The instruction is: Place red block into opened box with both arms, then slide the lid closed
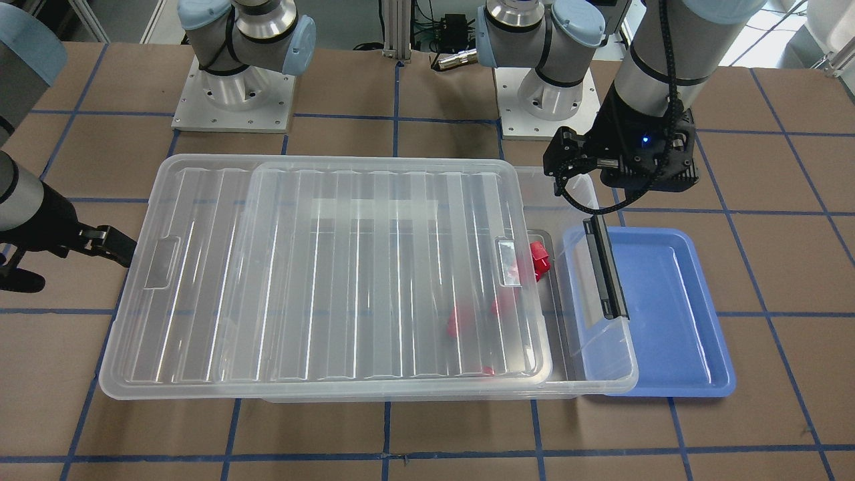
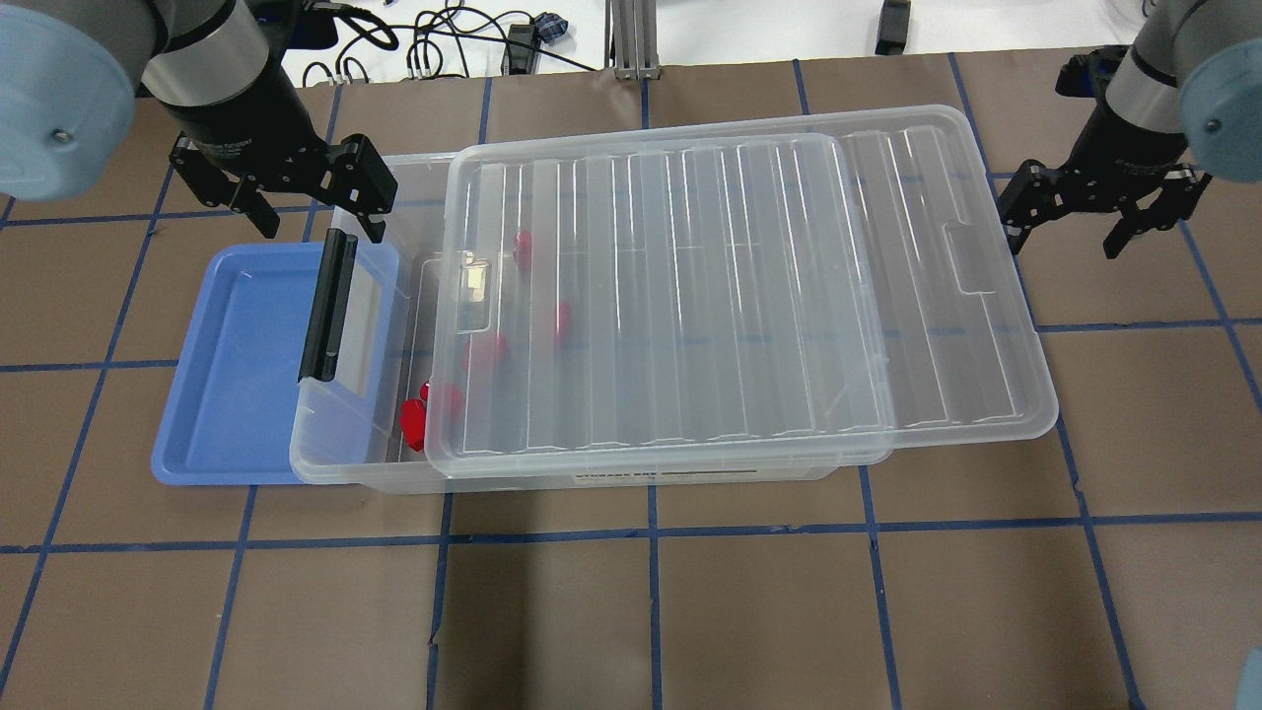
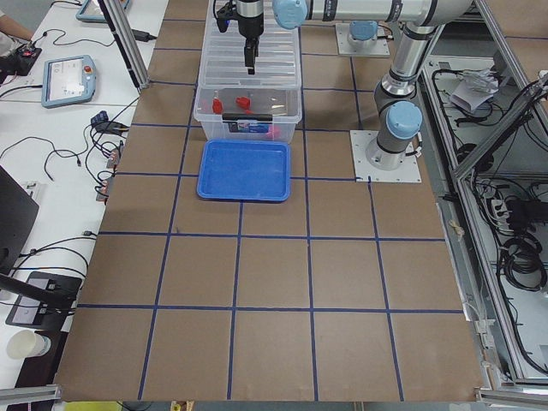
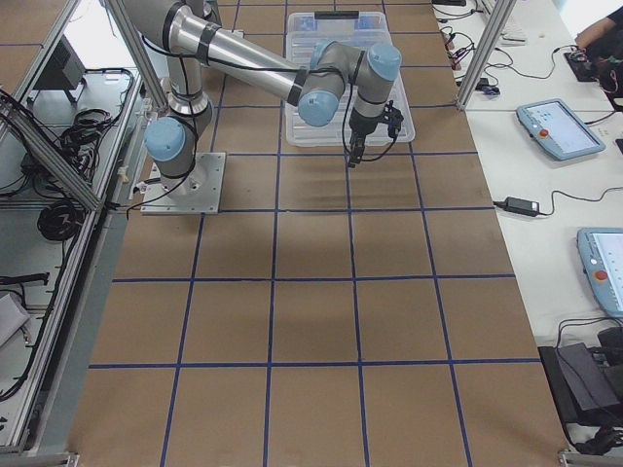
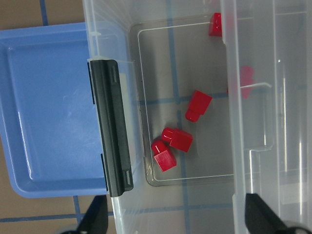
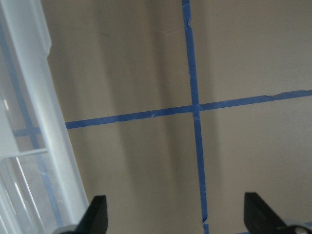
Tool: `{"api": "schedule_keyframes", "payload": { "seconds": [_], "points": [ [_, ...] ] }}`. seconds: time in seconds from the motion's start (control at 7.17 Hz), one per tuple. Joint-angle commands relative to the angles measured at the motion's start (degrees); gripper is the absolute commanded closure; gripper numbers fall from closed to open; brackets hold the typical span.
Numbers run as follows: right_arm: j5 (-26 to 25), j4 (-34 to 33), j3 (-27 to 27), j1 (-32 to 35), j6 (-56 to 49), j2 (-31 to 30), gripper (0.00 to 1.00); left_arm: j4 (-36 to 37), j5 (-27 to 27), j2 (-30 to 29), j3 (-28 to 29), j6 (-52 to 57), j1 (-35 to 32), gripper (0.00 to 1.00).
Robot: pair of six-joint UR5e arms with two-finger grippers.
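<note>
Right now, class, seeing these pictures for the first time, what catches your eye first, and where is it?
The clear lid lies slid partway along the clear storage box, leaving a gap at the end with the black latch, where bright red blocks lie on the box floor. A blue tray sits just past that end, and the open left end effector hangs above that latch; the open right end effector hovers off the lid's opposite end.
</note>
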Motion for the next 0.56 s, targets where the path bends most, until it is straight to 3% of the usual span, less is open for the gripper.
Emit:
{"api": "schedule_keyframes", "payload": {
  "seconds": [0.0, 0.42],
  "points": [
    [0.0, 0.0, 0.0, 4.0, 6.5, 0.0, 0.0, 0.0, 0.0, 0.0, 0.0, 0.0, 0.0, 0.0],
    [0.1, -0.4, -0.1, 10.0, 15.1, 0.2, 0.0, 0.0, 0.0, 0.1, 0.0, 0.0, 0.0, 0.0]
  ]
}}
